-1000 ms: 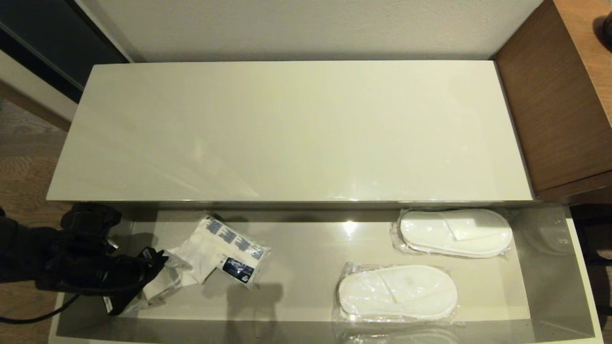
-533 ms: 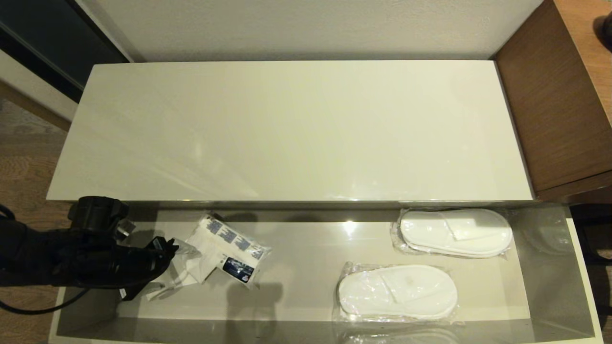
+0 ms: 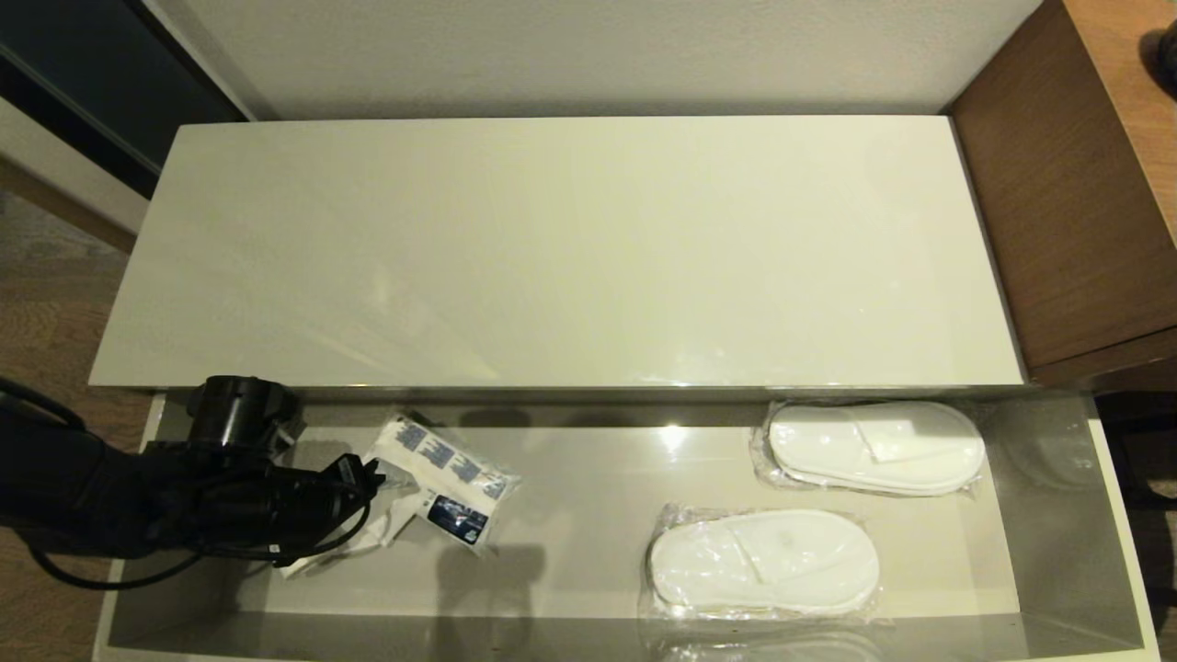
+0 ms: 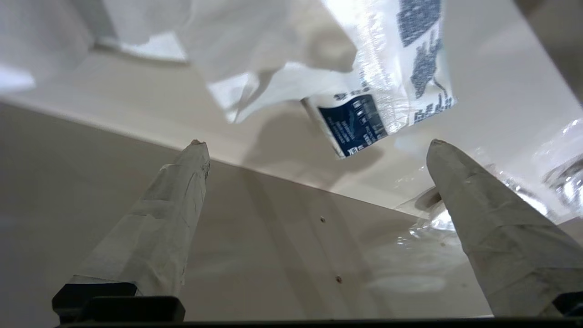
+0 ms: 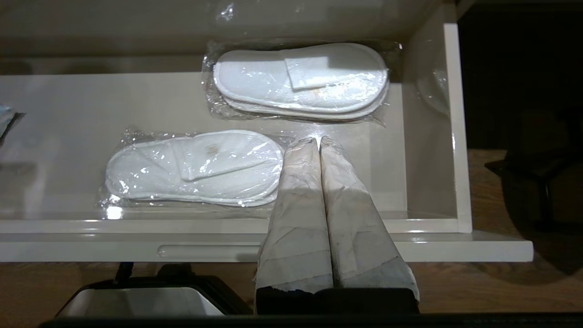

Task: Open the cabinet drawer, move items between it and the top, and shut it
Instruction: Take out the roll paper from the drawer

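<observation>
The cabinet drawer [image 3: 1124,533] stands pulled out below the bare, glossy beige top [image 3: 570,248]. Two packs of white slippers in clear plastic lie in its right half, one at the back [image 3: 874,448] [image 5: 300,77] and one nearer the front [image 3: 763,561] [image 5: 196,166]. My left gripper [image 3: 363,506] [image 4: 317,142] is low inside the drawer's left end, open and empty. Just ahead of its fingertips [image 4: 198,150] lies a white packet with blue printing [image 3: 441,483] [image 4: 364,91]. My right gripper [image 5: 319,140] hangs shut and empty in front of the drawer's right part, outside the head view.
A brown wood-grain desk [image 3: 1076,184] butts against the cabinet's right end. A pale wall runs behind the top. Wooden floor [image 3: 46,322] shows at the left. A black cable [image 3: 83,575] loops under my left arm. The drawer's front rail [image 5: 136,225] runs below the slippers.
My left arm has swung rightward along the drawer's left end, bringing the gripper closer to the blue-printed packet. Its jaws stayed open. The slippers and right gripper have not moved.
</observation>
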